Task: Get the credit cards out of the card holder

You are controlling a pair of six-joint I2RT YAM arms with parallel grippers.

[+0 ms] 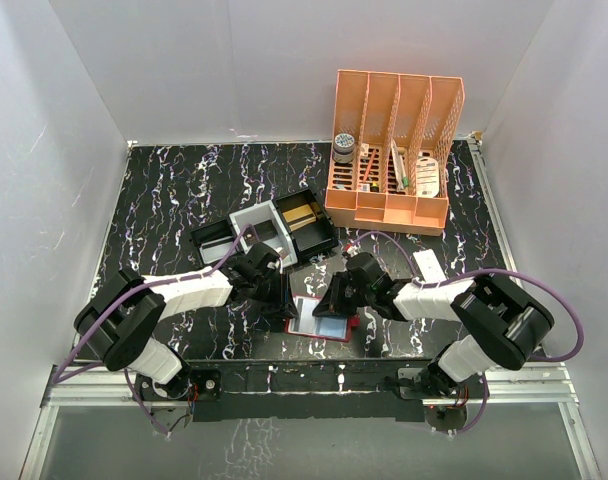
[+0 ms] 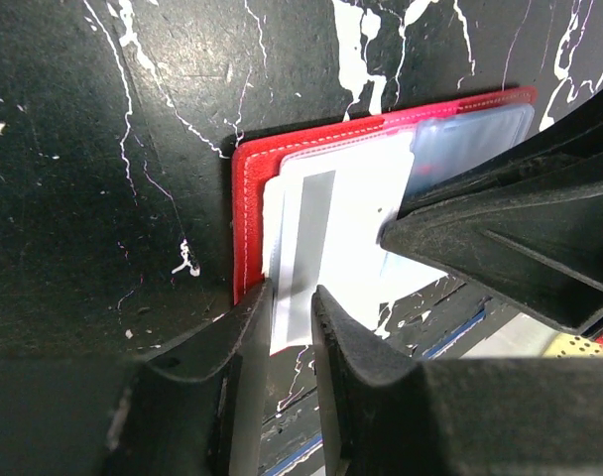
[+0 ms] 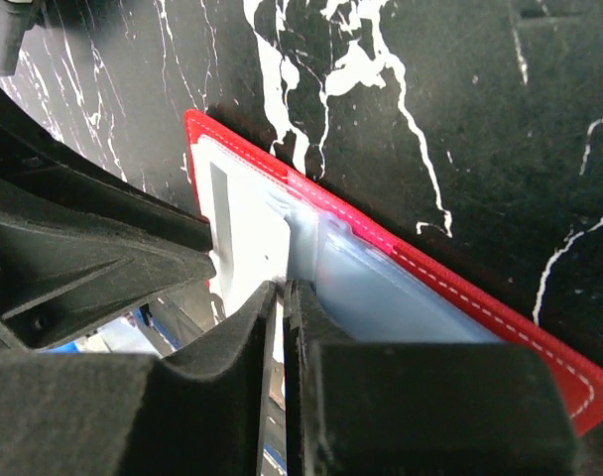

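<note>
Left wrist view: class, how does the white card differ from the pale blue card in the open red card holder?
The white card bears a grey stripe; the pale blue card looks plain. The white card juts past the edge of the card holder, between the fingers of the left hand; the pale blue card sits tucked inside, partly hidden. Both lie flat.

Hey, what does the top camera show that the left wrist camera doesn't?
Only the top view: the orange rack, the black tray and both arms whole. Only the left wrist view: the white card showing between the left hand's fingertips. Both: the red card holder, open on the marbled table, with the right hand at it.
</note>
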